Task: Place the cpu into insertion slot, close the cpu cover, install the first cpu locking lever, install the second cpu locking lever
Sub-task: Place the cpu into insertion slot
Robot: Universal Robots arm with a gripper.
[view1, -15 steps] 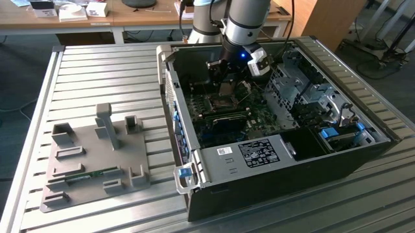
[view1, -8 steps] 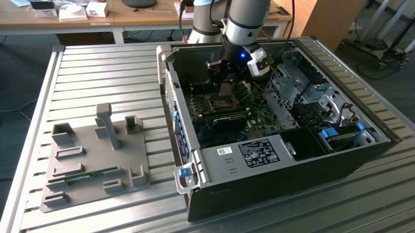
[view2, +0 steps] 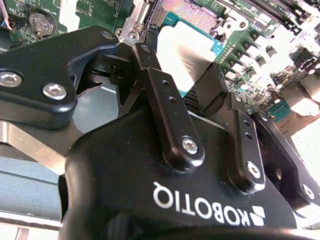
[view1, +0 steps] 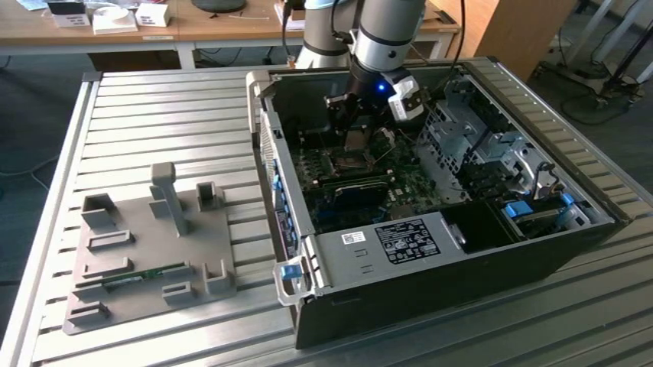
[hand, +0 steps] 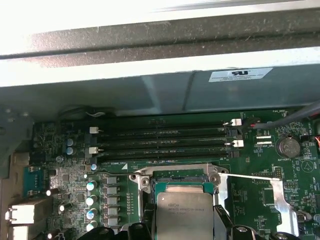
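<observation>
First wrist view gives you the relation that matters. The cpu [hand: 184, 212] is held off-centre over the insertion slot [hand: 180, 175], metal top up. A strip of the slot's rim and inner edge shows past it on the side toward the memory slots [hand: 160, 140].

The gripper [hand: 184, 226] is narrowed onto the chip, with its 2 fingers [hand: 220, 217] against 2 opposite edges. The grip line therefore runs parallel to the memory slots. The cpu is square, so it has no long axis to mind, and its edges look parallel to the slot's rim.

It is not seated but held above. In the second wrist view some of the slot's bare contact field shows beyond the chip, so I judge it not fully down.

On the slot's side toward the coin cell [hand: 289, 146] stands a silvery plate [hand: 280, 205], possibly the cover swung open.

Count: 1 cpu, 1 insertion slot, 4 memory slots, 1 coin cell. In the exterior view the gripper is reaching into 1 open computer case [view1: 459, 260].
</observation>
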